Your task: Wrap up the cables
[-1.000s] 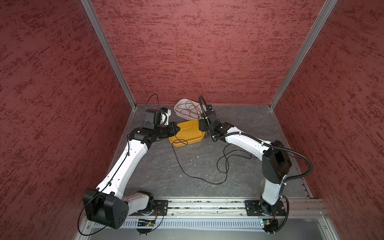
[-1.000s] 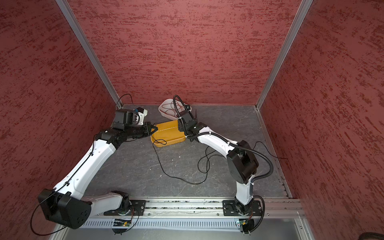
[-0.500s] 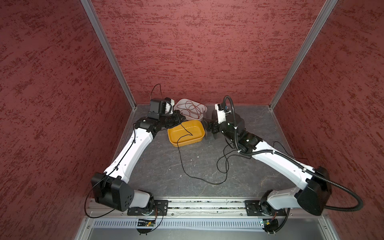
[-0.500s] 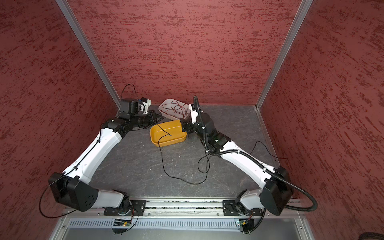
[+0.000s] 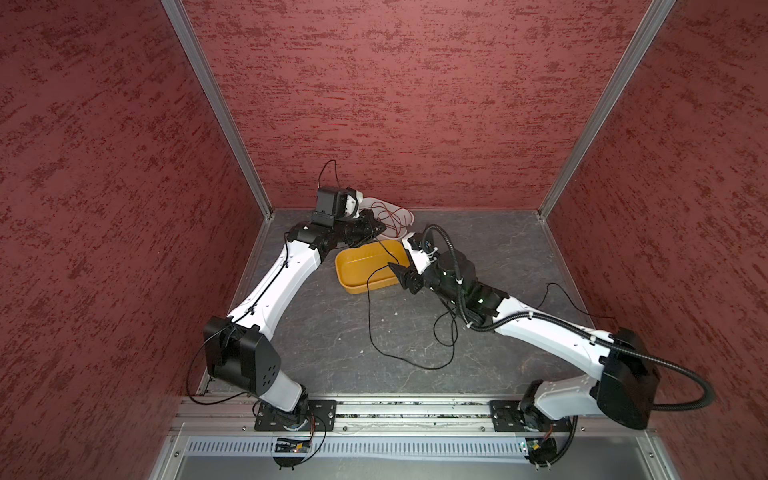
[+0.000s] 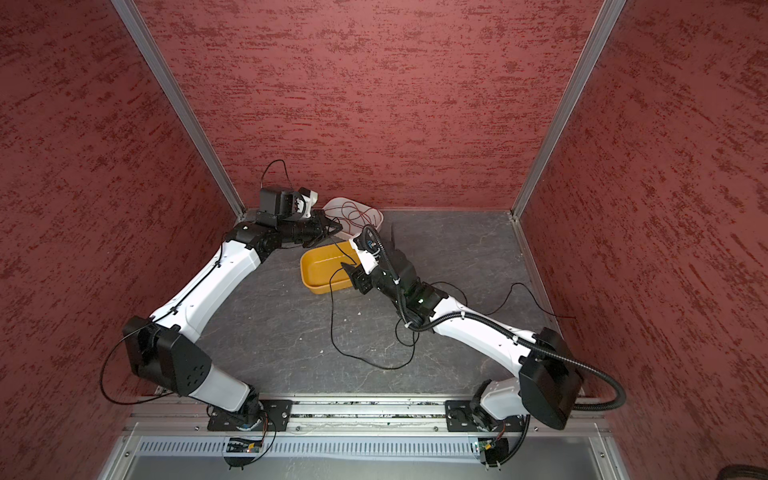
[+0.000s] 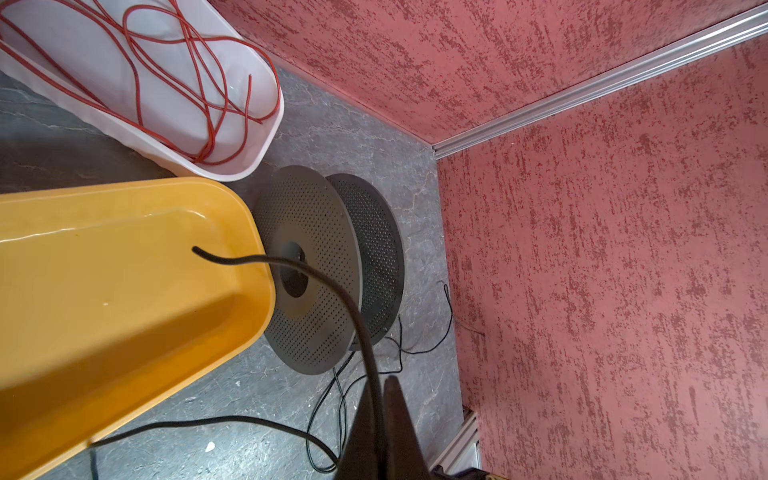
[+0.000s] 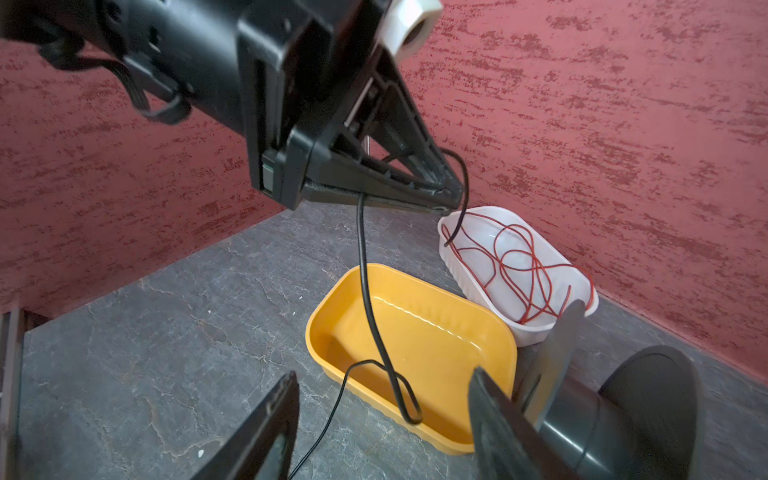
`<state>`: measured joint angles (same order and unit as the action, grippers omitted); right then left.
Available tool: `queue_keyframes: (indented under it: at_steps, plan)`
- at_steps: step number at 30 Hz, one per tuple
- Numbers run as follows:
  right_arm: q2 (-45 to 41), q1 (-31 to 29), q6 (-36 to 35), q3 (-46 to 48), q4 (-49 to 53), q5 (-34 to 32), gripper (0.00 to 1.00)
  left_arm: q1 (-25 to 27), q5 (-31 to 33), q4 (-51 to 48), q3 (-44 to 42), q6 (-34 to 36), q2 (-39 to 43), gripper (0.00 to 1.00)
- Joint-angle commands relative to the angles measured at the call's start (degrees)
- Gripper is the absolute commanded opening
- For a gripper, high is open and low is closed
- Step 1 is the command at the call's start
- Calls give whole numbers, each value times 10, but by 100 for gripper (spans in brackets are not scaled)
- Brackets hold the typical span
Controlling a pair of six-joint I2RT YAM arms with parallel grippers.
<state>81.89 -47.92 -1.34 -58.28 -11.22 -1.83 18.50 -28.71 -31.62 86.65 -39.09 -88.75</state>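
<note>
The cables are one thin black wire [image 5: 369,324] [image 6: 331,316] lying in loops on the grey floor. My left gripper [image 5: 380,227] [image 6: 338,227] [image 7: 380,382] is shut on it above the back of the yellow tray [image 5: 353,287] [image 6: 316,287]; a short free end [image 7: 216,259] sticks out past the tips. From that gripper [image 8: 453,199] the wire [image 8: 365,291] hangs into the yellow tray [image 8: 436,332], bends in a loop and runs out over the rim. My right gripper [image 5: 398,276] [image 6: 351,277] [image 8: 383,374] is open at the tray's right end, the loop just ahead of its fingers, untouched.
A white tray [image 5: 409,218] [image 6: 376,216] [image 7: 249,166] [image 8: 536,334] with a tangled red wire stands against the back wall. A grey perforated spool [image 7: 324,332] [image 8: 648,395] lies right of the yellow tray [image 7: 124,291], close beside my right gripper. Red walls close three sides.
My right gripper has swung from the back right of the yellow tray down to its right end. Its jaws have narrowed somewhat. The left gripper keeps hold of the wire.
</note>
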Motion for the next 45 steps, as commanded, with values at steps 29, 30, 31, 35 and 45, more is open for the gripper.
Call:
queue_keyframes:
  at_steps: [29, 30, 31, 35, 45]
  plan:
    - [-23, -3, 3, 5, 8, 30, 0, 4, -12, 8, -3, 30, 14, 56]
    - [-33, -1, 5, 7, 19, 35, 0, 4, -13, 5, -3, 36, 18, 66]
    - [-44, -1, 7, 10, 34, 41, 0, 4, -14, 0, -1, 43, 24, 74]
    - [-94, 7, 12, 12, 109, 93, 0, 4, -12, -31, 9, 80, 46, 89]
    - [-172, 40, 26, 32, 302, 185, 0, 8, -37, -86, 31, 150, 25, 80]
